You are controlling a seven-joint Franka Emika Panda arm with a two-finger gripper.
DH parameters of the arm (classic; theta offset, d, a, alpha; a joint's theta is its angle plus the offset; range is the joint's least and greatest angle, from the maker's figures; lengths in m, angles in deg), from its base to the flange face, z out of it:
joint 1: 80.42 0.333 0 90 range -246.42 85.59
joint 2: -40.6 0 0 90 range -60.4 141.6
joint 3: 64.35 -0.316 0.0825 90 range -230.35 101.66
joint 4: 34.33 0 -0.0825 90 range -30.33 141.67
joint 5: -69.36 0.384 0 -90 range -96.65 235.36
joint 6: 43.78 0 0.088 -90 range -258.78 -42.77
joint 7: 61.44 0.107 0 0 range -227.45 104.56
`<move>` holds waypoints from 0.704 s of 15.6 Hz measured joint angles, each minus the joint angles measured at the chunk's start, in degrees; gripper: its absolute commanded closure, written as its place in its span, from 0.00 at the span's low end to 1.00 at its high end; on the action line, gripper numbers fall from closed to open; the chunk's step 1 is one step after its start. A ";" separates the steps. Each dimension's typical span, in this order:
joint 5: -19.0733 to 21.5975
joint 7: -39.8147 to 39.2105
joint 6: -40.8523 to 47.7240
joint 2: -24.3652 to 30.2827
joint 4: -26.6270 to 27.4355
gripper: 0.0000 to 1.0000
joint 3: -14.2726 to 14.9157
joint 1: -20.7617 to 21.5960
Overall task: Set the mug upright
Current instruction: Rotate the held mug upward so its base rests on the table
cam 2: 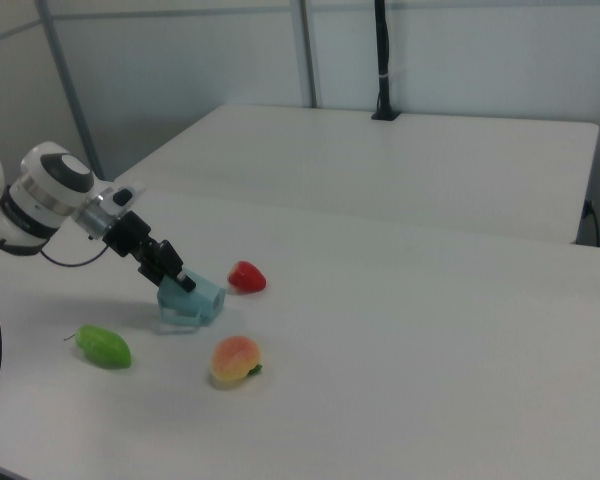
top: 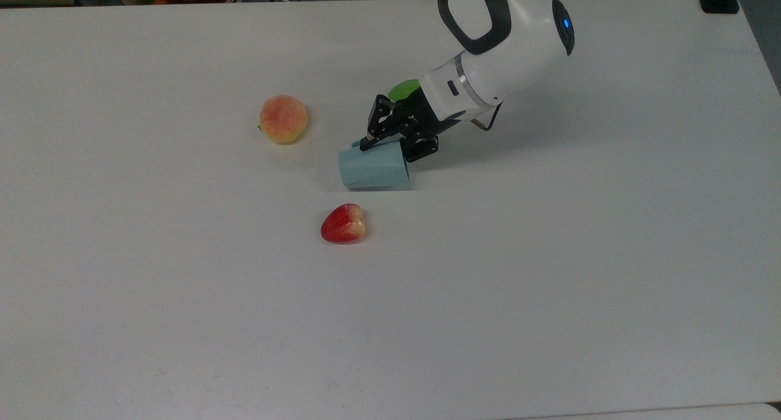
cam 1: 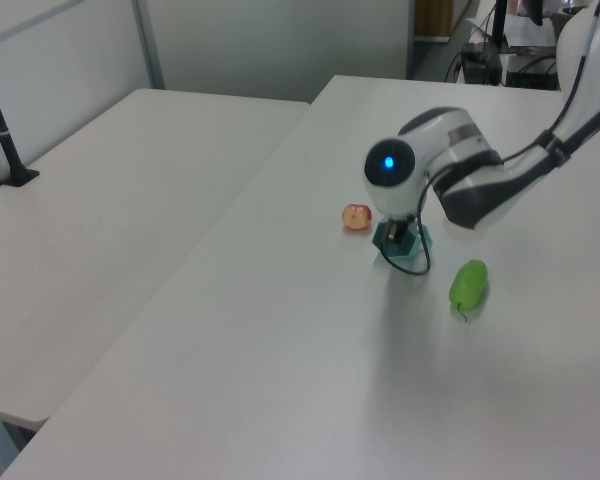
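Observation:
The pale blue faceted mug (top: 372, 168) lies on its side on the white table (top: 549, 255), near a peach and a red fruit. My gripper (top: 390, 151) comes down on it at a slant from the top view's upper right, and its black fingers (top: 368, 140) are closed on the mug's end nearest the arm. In the right view the mug (cam 2: 202, 300) tips slightly, its small handle points toward the table, and the gripper (cam 2: 180, 282) holds its upper left edge. In the left view the arm's wrist partly hides the mug (cam 1: 408, 241).
A peach (top: 283, 119) sits to the top view's left of the mug. A red fruit (top: 343, 223) lies just below it. A green fruit (top: 404, 90) lies behind the gripper, partly covered by the wrist. A cable loop (cam 1: 420, 262) hangs by the wrist.

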 measured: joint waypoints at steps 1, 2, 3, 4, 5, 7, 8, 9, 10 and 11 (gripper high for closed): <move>3.53 -0.66 -0.77 0.91 -0.65 1.00 0.00 -0.60; 7.14 -2.16 -1.35 1.81 -1.31 1.00 0.00 -1.13; 10.58 -4.00 -1.66 2.67 -1.88 1.00 0.00 -1.59; 14.17 -6.11 -1.83 3.58 -2.70 1.00 0.00 -2.08; 18.81 -8.70 -1.84 4.94 -4.04 1.00 0.00 -2.88; 26.91 -12.74 -1.84 6.59 -5.55 1.00 0.02 -4.56; 30.98 -15.58 -1.84 7.17 -6.20 1.00 0.06 -5.53; 35.14 -18.81 -1.84 7.61 -6.85 1.00 0.21 -6.49; 39.02 -21.91 -1.84 7.86 -7.31 1.00 0.46 -7.29; 42.29 -24.82 -1.85 7.92 -7.58 1.00 0.87 -8.00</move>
